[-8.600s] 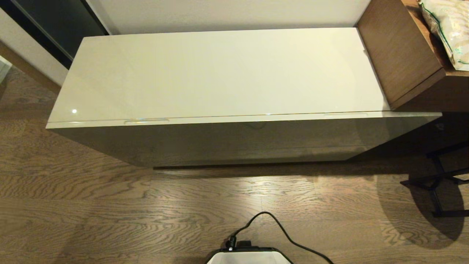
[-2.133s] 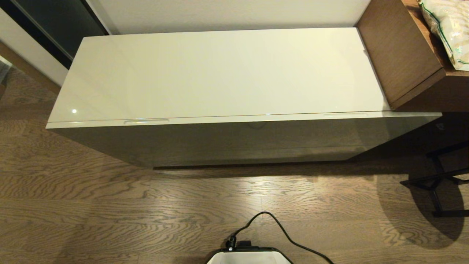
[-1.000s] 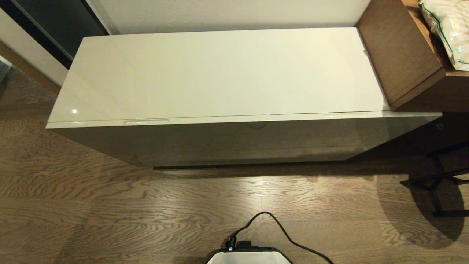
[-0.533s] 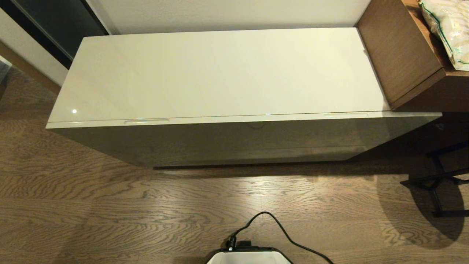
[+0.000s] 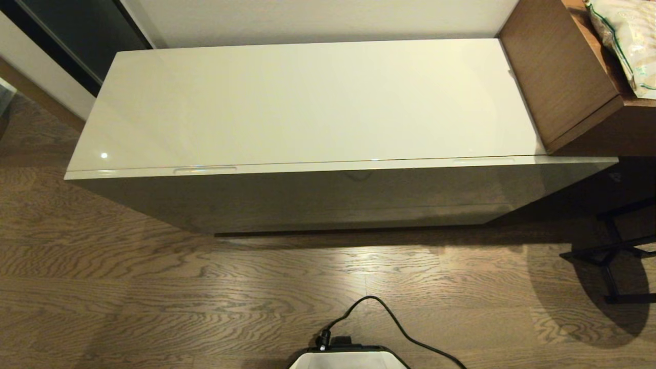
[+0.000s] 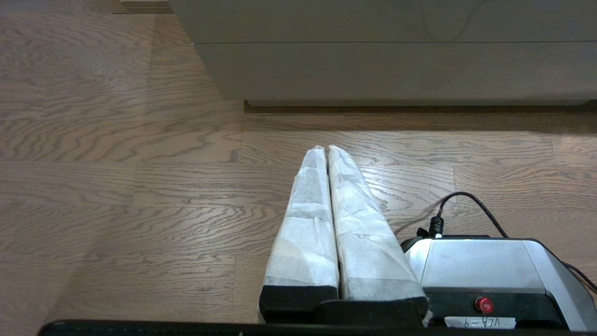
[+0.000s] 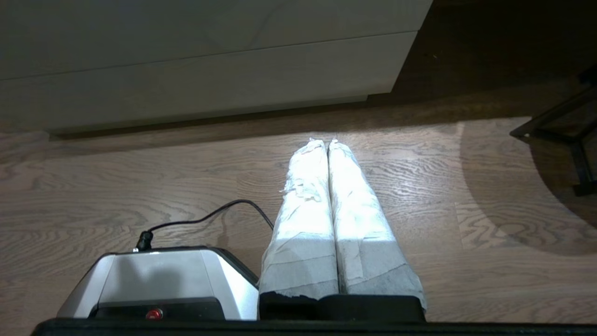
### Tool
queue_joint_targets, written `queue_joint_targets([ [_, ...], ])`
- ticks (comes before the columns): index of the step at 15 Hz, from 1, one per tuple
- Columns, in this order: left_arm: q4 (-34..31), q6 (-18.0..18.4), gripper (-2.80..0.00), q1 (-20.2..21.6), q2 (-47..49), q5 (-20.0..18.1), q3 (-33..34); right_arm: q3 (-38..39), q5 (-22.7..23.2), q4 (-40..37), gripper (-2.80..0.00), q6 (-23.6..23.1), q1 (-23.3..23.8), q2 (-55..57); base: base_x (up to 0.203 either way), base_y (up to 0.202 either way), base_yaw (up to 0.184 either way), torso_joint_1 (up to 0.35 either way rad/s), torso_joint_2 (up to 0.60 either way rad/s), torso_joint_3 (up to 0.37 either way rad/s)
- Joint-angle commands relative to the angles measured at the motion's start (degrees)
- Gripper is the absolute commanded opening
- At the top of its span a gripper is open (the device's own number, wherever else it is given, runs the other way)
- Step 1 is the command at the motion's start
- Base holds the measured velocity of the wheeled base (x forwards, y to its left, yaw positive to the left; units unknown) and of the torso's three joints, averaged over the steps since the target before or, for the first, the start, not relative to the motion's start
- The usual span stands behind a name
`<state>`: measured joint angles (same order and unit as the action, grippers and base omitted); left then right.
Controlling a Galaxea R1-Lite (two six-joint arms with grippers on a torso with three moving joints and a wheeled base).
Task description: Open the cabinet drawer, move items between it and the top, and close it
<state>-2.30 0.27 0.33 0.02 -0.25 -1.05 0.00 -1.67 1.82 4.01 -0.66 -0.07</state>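
Note:
The cabinet drawer [image 5: 328, 192] is closed, its grey-beige front flush under the top [image 5: 307, 102], with two recessed slots [image 5: 205, 169] along its rim. The glossy cream top carries nothing. The items are out of view. Neither arm shows in the head view. In the left wrist view my left gripper [image 6: 325, 148] hangs low over the wood floor, shut and empty, facing the cabinet front [image 6: 396, 21]. My right gripper [image 7: 327, 141] is parked the same way, shut on nothing, well short of the cabinet [image 7: 186, 28].
A brown wood-grain desk [image 5: 558, 77] butts against the cabinet's right end, with a printed bag [image 5: 625, 41] on it. Black stand legs [image 5: 610, 256] sit on the floor at the right. My base [image 5: 348, 359] and its black cable [image 5: 389, 318] lie between the grippers.

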Motion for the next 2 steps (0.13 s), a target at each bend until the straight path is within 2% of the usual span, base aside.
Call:
queue_joint_targets([
  [1,0.0,0.0,-2.80,0.0,0.0,0.0,0.0,0.1,0.0,0.0,-2.80,0.0,0.0,0.1,0.000,0.000,0.000,0.000,0.00,0.000],
  [2,0.0,0.0,-2.80,0.0,0.0,0.0,0.0,0.1,0.0,0.0,-2.80,0.0,0.0,0.1,0.000,0.000,0.000,0.000,0.00,0.000],
])
